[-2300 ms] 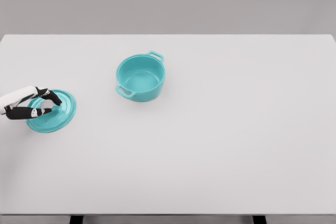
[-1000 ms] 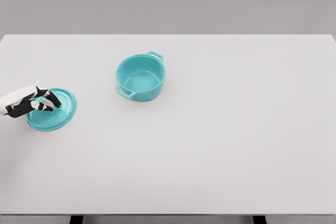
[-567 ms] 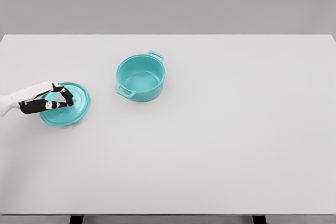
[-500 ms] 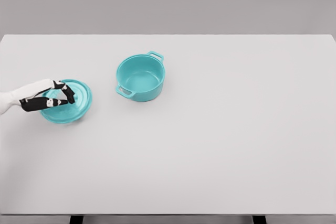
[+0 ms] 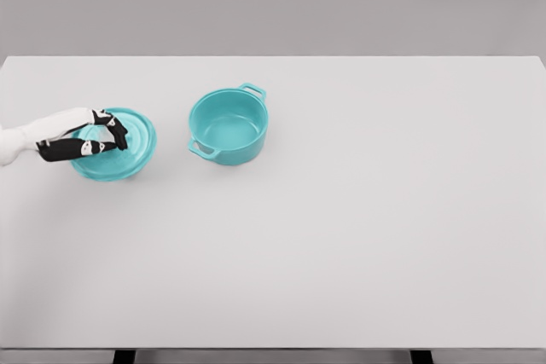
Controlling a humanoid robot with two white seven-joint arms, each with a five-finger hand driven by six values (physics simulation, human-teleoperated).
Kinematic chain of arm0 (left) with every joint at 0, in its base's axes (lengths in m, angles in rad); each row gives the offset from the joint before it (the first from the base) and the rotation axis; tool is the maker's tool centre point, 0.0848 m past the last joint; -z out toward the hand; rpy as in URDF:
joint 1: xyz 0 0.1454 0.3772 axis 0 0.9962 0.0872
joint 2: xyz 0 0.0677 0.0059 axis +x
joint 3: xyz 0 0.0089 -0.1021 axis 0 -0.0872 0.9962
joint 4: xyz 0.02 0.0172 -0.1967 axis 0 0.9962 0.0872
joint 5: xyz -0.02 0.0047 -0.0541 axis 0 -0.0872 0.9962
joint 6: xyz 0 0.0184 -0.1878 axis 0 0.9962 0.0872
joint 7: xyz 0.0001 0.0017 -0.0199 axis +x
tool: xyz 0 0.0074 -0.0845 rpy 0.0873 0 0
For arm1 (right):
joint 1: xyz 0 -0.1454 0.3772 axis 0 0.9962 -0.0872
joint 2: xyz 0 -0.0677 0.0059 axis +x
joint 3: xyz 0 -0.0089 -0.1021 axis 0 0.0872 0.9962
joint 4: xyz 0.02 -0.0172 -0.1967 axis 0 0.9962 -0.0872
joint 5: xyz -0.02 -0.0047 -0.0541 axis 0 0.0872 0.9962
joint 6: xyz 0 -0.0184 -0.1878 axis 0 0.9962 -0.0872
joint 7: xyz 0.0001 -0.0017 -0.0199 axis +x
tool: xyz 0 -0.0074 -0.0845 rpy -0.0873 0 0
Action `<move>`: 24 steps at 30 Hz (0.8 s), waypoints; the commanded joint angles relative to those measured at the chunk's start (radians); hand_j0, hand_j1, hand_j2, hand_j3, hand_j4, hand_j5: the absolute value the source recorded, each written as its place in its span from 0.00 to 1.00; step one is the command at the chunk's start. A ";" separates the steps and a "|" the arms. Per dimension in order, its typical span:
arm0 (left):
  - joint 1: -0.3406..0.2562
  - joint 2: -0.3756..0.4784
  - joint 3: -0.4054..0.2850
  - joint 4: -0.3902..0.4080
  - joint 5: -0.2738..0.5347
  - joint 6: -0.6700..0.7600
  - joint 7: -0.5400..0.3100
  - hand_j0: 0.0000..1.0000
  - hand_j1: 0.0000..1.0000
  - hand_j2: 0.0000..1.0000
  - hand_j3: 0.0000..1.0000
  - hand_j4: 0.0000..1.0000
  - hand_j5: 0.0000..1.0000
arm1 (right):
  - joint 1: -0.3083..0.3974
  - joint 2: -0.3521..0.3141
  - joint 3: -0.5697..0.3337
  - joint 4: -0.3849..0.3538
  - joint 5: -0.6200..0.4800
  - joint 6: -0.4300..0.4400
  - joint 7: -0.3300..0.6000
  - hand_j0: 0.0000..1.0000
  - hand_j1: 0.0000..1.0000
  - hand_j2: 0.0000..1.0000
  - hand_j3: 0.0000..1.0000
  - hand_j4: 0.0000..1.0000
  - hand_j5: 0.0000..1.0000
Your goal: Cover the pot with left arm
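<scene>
From the head view, which is the only one, I see the left hand (image 5: 85,135) coming in from the left edge of the white table (image 5: 341,245). Its dark fingers (image 5: 113,130) are closed around the top of the teal lid (image 5: 119,147), where a knob should be, though the knob itself is hidden under the hand. The lid appears lifted a little and slightly tilted, but I cannot tell for sure if its lower edge is clear of the table.

The teal pot (image 5: 228,127) stands open and upright to the right of the lid, near but not touching it. One handle points to the far right side and the other to the near left side, toward the lid. The inside is empty. The right arm is not visible.

In my judgement the step in hand is the carrying of the lid to the pot. To do it well, the hand should raise the lid high enough to pass over the near handle and the rim, because a low path could knock the pot aside. The lid should then be made level, centred over the opening, and lowered straight. Only when the rim supports it all around should the fingers let go.
</scene>
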 commanded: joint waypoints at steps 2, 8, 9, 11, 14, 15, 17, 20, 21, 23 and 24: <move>-0.009 -0.003 -0.007 -0.004 0.004 0.016 0.000 0.41 0.41 0.41 0.41 0.41 0.41 | 0.000 0.000 0.000 -0.001 0.000 0.000 0.000 1.00 1.00 1.00 1.00 1.00 1.00; -0.046 -0.028 -0.043 -0.004 0.002 0.016 0.000 0.41 0.41 0.41 0.41 0.41 0.41 | 0.000 0.000 0.000 -0.001 0.000 0.000 0.000 1.00 1.00 1.00 1.00 1.00 1.00; -0.052 -0.032 -0.043 -0.004 -0.005 0.016 0.000 0.41 0.41 0.41 0.41 0.41 0.41 | 0.000 0.000 0.000 -0.001 0.000 0.000 0.000 1.00 1.00 1.00 1.00 1.00 1.00; -0.060 -0.046 -0.043 -0.003 -0.029 0.016 0.000 0.41 0.41 0.41 0.41 0.41 0.41 | -0.002 0.000 0.000 -0.001 0.000 0.000 0.000 1.00 1.00 1.00 1.00 1.00 1.00; -0.064 -0.046 -0.045 -0.004 -0.030 0.016 0.000 0.41 0.41 0.41 0.41 0.41 0.41 | 0.000 0.000 0.000 0.000 0.000 0.000 0.000 1.00 1.00 1.00 1.00 1.00 1.00; -0.068 -0.048 -0.050 -0.003 -0.030 0.018 0.000 0.41 0.41 0.41 0.41 0.41 0.41 | 0.000 0.000 0.000 -0.001 0.000 0.000 0.000 1.00 1.00 1.00 1.00 1.00 1.00; -0.080 -0.049 -0.063 -0.003 -0.032 0.018 0.000 0.41 0.41 0.41 0.41 0.41 0.41 | 0.000 0.000 0.000 -0.001 0.000 0.000 0.000 1.00 1.00 1.00 1.00 1.00 1.00; -0.101 -0.068 -0.092 -0.001 -0.033 0.042 0.000 0.42 0.42 0.42 0.42 0.42 0.42 | 0.000 0.000 0.000 -0.001 0.000 0.000 0.000 1.00 1.00 1.00 1.00 1.00 1.00; -0.101 -0.069 -0.092 -0.003 -0.033 0.042 0.000 0.42 0.42 0.42 0.42 0.42 0.42 | 0.000 0.000 0.000 0.000 0.000 0.000 0.000 1.00 1.00 1.00 1.00 1.00 1.00; -0.104 -0.074 -0.092 -0.003 -0.033 0.042 0.000 0.41 0.41 0.41 0.41 0.41 0.41 | 0.000 0.000 0.000 -0.001 0.000 0.000 0.000 1.00 1.00 1.00 1.00 1.00 1.00; -0.112 -0.075 -0.092 -0.003 -0.033 0.042 0.000 0.41 0.41 0.41 0.41 0.41 0.41 | 0.000 0.000 0.000 0.000 0.000 0.000 0.000 1.00 1.00 1.00 1.00 1.00 1.00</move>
